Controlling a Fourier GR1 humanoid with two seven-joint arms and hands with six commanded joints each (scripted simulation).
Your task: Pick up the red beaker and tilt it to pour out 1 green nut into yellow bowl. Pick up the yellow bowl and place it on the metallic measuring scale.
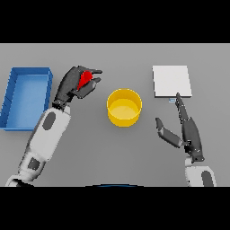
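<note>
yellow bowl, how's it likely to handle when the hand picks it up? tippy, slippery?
The yellow bowl looks squat, with a wide mouth and upright wall, so it probably sits stable and resists tipping. Its smooth wall may be slippery; a grip over the rim seems safer. It appears empty, so likely light. The right hand is open beside it; the left hand holds the red beaker.

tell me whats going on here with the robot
The left hand is wrapped around the red beaker, left of the yellow bowl. The bowl sits on the table, not on the metallic scale. The right hand is open beside the bowl, holding nothing. A blue tray sits at far left.
</note>
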